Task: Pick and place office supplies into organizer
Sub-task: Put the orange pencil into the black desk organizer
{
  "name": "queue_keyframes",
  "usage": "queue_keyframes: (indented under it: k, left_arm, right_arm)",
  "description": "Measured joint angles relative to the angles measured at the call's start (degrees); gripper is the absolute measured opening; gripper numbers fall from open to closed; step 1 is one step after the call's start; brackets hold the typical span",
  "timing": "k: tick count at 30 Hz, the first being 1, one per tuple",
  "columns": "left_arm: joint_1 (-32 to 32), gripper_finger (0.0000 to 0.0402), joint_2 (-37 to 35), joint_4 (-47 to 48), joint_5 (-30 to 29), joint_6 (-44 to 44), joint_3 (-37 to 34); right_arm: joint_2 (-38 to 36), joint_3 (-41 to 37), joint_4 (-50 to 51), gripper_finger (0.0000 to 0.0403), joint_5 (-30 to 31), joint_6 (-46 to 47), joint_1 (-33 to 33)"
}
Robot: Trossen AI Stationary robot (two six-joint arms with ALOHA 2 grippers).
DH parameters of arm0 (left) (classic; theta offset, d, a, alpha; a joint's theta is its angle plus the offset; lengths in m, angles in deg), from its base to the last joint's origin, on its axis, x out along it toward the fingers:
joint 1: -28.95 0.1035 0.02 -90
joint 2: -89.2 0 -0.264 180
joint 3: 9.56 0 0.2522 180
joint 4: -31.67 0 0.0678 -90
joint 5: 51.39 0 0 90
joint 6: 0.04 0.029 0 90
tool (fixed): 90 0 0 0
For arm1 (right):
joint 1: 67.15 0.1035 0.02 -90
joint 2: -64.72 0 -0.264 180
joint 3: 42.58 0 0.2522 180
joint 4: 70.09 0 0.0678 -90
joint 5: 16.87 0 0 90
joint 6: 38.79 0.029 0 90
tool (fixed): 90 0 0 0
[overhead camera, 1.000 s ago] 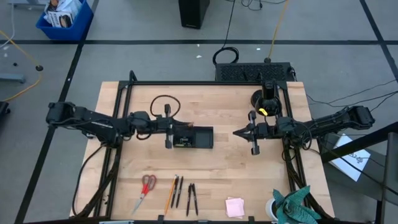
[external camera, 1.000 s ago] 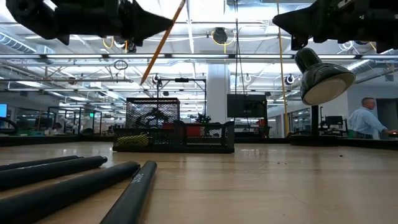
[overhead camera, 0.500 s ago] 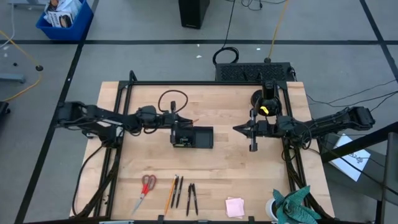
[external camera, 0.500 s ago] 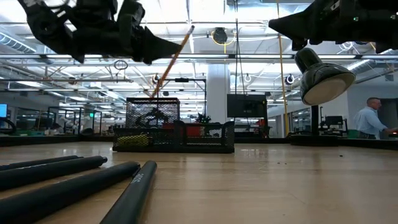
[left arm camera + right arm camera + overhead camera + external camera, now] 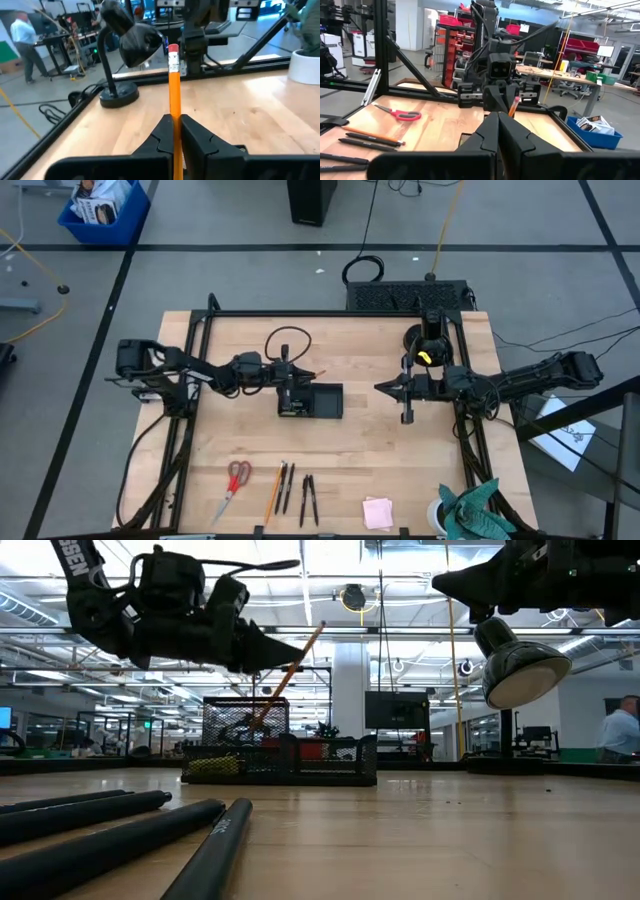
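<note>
Step in hand: placing; left hand (image 5: 287, 378) pinches an orange pencil (image 5: 173, 85), tilted, over the organizer (image 5: 312, 401) mid-surface; next move likely calls for lowering the tip into a compartment, then release; right hand (image 5: 383, 390) pressed together, idle near the right edge

Bare table (image 5: 380, 450) lies between the organizer (image 5: 318, 401) and the front-row supplies; the lamp (image 5: 425, 340) crowds the right claw (image 5: 380, 390).
</note>
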Motion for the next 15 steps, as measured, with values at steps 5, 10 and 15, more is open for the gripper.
queue_keyframes:
  k: [5,10,15]
  left_arm:
    - [-0.39,0.0008,1.38,-0.19,-0.58,-0.14,0.0]
    - [-0.54,0.0013,1.73,0.24,-3.33,-0.85,0.0]
    - [-0.63,0.0019,1.73,0.46,-6.22,-2.78,0.0]
  right_arm:
    - [0.01,0.0,0.86,0.0,0.0,1.37,0.0]
    - [0.01,-0.01,0.83,0.0,-0.02,1.51,0.0]
    - [-0.01,-0.02,0.82,0.0,-0.02,1.53,0.5]
